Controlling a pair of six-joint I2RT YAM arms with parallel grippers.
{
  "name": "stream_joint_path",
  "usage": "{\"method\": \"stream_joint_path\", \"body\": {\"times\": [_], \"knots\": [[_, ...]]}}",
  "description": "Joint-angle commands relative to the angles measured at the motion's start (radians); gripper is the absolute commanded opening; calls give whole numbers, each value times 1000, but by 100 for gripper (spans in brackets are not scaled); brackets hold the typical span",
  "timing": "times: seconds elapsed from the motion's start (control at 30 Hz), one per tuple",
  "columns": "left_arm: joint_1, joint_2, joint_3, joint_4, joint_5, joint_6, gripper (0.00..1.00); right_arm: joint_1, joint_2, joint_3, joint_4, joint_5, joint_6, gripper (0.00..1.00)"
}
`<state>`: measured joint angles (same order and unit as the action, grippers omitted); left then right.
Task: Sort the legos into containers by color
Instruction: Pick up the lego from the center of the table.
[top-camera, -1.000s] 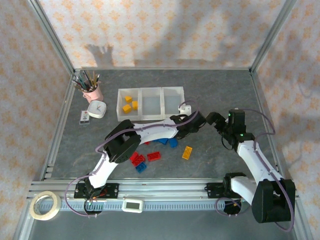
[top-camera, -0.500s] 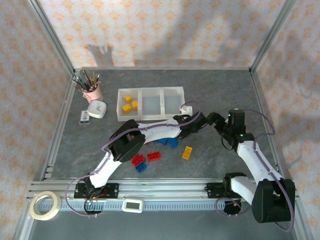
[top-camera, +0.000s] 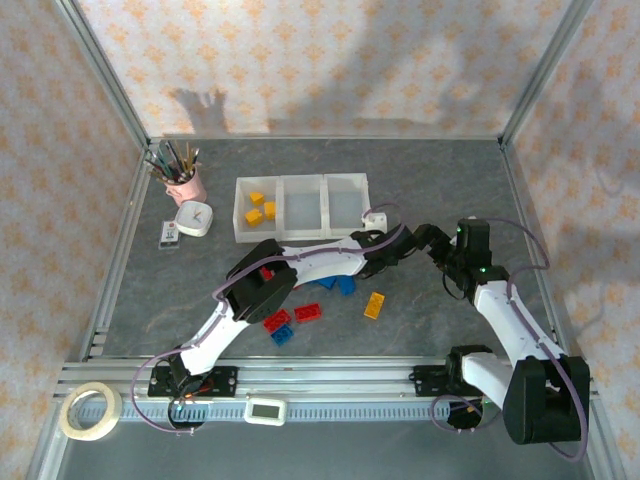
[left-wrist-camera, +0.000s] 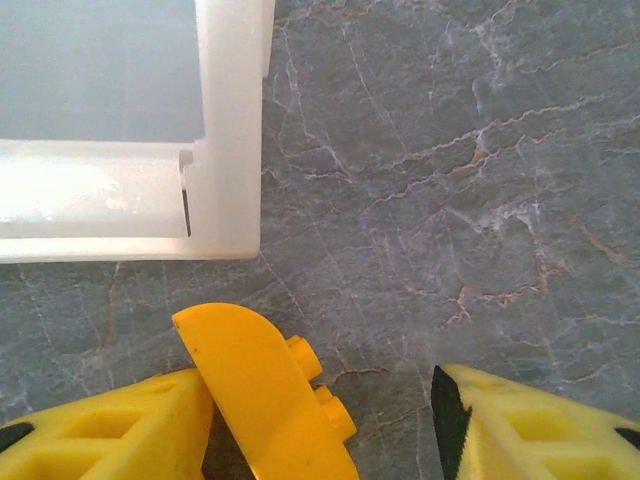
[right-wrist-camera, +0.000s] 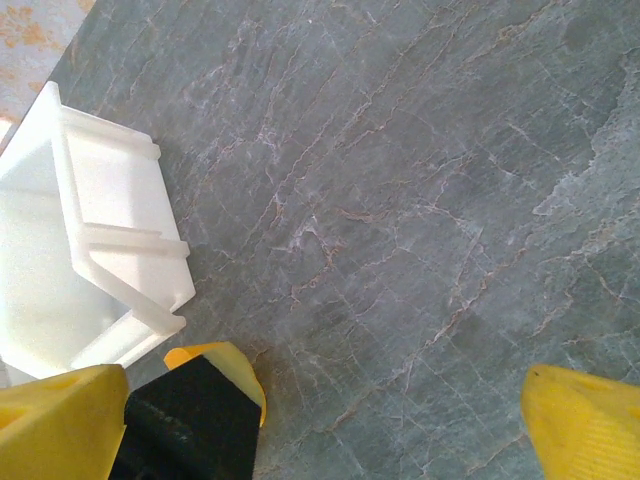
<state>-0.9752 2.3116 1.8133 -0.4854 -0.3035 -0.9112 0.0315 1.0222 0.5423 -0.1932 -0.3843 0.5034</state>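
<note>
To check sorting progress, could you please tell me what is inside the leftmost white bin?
Three yellow-orange legos lie inside the leftmost bin. Its near wall covers a strip of the floor, so anything there cannot be seen.

The bottom edge of the left wrist view cuts off the yellow brick (left-wrist-camera: 268, 395), so its lower end is unseen. The containers (left-wrist-camera: 232, 150) run off the top and left edges there. From above, the left arm (top-camera: 310, 262) covers part of 1 blue brick (top-camera: 346, 286). The pens in the pink cup (top-camera: 186, 186) are too small to count.
</note>
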Motion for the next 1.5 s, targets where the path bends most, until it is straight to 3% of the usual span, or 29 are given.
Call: {"method": "stream_joint_path", "body": {"times": [0.0, 0.63, 0.83, 1.17, 1.47], "knots": [[-1, 29, 51, -33, -13, 14, 59, -8, 4, -10, 21, -5, -12, 100], [6, 42, 61, -34, -19, 39, 26, -15, 10, -22, 27, -16, -14, 100], [6, 14, 60, -40, 7, 56, 23, -16, -7, -19, 9, -7, -20, 100], [-8, -184, -103, 72, 103, 86, 23, -16, -53, 34, -73, 6, -41, 100], [-3, -490, -358, 203, 142, 111, 23, -10, -46, 62, -84, -94, -79, 100]]}}
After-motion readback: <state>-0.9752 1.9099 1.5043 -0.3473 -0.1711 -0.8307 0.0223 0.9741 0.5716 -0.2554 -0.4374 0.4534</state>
